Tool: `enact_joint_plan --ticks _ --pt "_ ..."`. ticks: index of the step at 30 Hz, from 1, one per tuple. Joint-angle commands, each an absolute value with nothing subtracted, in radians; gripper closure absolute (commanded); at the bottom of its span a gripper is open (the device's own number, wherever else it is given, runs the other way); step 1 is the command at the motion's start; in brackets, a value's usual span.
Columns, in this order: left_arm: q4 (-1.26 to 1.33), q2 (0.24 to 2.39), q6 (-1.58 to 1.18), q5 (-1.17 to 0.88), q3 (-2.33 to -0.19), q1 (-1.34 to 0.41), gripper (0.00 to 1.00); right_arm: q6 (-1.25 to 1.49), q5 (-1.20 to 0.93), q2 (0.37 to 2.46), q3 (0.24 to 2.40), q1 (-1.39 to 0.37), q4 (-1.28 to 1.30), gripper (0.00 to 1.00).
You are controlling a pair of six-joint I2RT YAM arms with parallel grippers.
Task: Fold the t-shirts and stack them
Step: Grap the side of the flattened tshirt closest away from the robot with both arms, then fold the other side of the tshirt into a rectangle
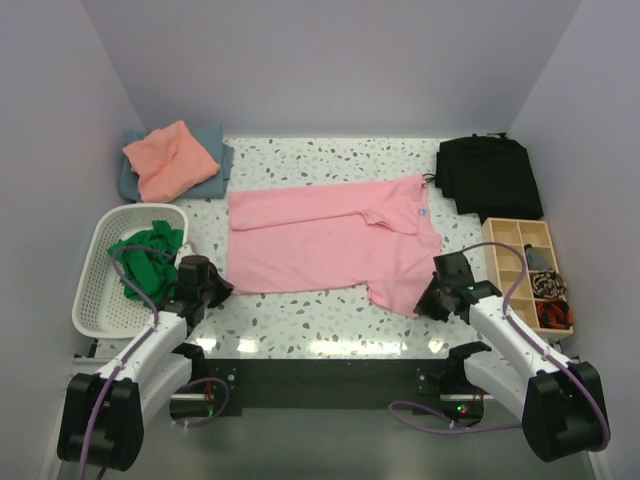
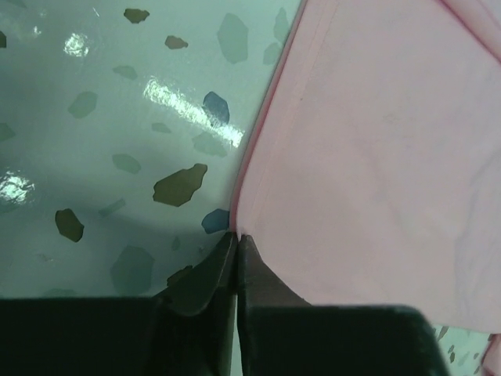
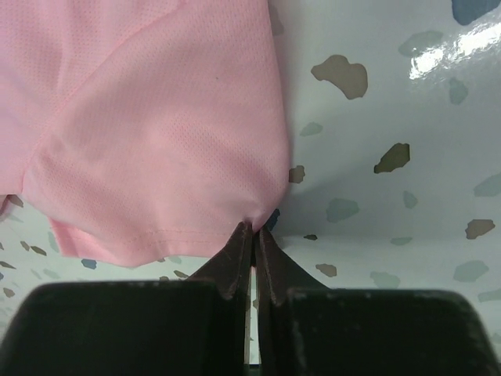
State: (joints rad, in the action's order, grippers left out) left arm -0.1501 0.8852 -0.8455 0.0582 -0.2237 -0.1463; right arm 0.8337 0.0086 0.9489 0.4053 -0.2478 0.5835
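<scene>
Left claw (image 2: 236, 235): I read it as closed, the tips pinched together on the hemmed corner of the light pink shirt (image 2: 376, 157), low on the table (image 2: 102, 117).
Right claw (image 3: 254, 229): closed, I see the tips nipping the corner of a sleeve of the same shirt.
Light pink shirt: lies spread flat across the middle of the table, turned sideways with the neck to the right. It has a small neck label (image 1: 422, 213), an upper strip folded over the body, a fine-knit weave and a stitched hem.
Salmon-orange shirt (image 1: 170, 160): far left corner, crumpled on top of the grey-blue shirt (image 1: 213, 138).
Green shirt (image 1: 148, 258): bunched in the white basket (image 1: 95, 262), left of the table.
Black cloth (image 1: 490, 175): far right, folded.
Wooden tray (image 1: 503, 262): right edge, with compartments; its contents are too small for me to tell.
</scene>
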Motion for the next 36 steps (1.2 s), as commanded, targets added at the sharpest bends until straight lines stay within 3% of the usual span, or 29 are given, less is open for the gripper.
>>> enact_joint_plan --ticks 1,13,23,36 --pt "-0.218 0.891 -0.836 0.057 -0.202 -0.149 1.0 0.822 0.02 0.928 0.416 -0.252 0.548 1.0" --pt "-0.33 0.865 -0.798 0.049 -0.36 -0.149 1.0 0.741 0.098 0.805 0.623 -0.25 0.695 1.0" --pt "-0.296 0.991 -0.749 0.054 -0.494 -0.147 1.0 0.641 0.136 0.954 0.794 -0.252 0.657 1.0" --pt "-0.21 1.314 -0.709 0.06 -0.701 -0.126 1.0 0.571 0.163 1.284 1.035 -0.25 0.549 1.0"
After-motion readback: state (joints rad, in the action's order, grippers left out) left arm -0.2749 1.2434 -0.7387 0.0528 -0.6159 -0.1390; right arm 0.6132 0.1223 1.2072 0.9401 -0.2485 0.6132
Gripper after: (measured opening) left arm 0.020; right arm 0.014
